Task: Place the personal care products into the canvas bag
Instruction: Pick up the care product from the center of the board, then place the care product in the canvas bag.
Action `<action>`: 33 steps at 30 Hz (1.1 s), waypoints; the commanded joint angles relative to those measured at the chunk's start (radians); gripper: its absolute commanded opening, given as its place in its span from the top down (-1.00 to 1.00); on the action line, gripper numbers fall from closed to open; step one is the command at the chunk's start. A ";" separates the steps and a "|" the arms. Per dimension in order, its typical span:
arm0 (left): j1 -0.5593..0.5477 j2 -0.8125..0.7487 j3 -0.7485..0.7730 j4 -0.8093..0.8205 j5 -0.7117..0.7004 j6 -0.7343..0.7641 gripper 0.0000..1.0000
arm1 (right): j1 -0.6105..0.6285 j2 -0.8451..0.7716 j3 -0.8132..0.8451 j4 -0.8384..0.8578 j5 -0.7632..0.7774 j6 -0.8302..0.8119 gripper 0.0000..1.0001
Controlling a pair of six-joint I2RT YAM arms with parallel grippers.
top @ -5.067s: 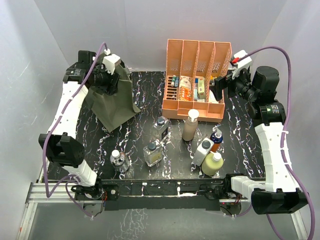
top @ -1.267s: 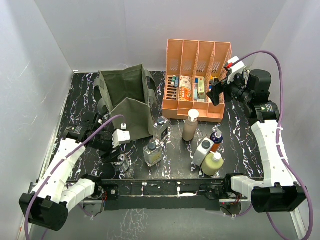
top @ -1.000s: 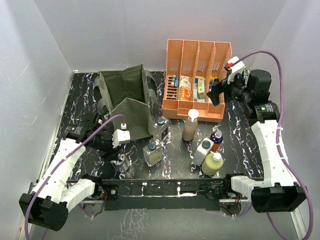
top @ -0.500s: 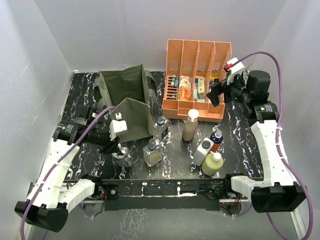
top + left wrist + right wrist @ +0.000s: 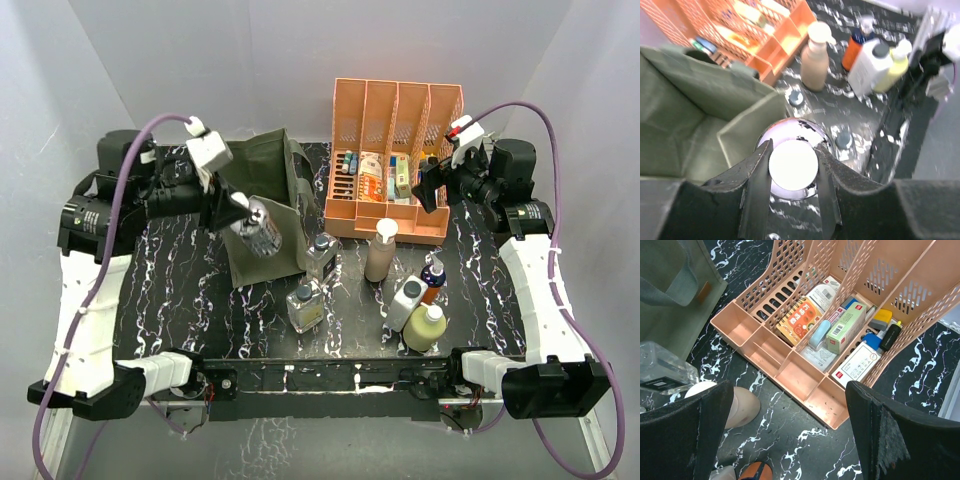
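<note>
Gripped clear glass bottle (image 5: 258,233) by cap in part-closed L claw (image 5: 792,167) at canvas bag (image 5: 262,165) rim; R claw (image 5: 790,430) wide, empty. Could've fallen outside if dropped early.

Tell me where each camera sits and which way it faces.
Top external: above and behind the bases, looking down at the table; both arms show.
Left wrist: on the left arm, looking down past the left end effector and its glass bottle toward the canvas bag.
Right wrist: on the right arm, looking down through the open right end effector at the peach organiser.
Top and left wrist share the beige bottle.
</note>
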 commanded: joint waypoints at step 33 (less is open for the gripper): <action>0.053 0.269 -0.040 0.656 -0.349 -0.266 1.00 | -0.007 -0.072 0.004 0.049 -0.040 0.002 -0.98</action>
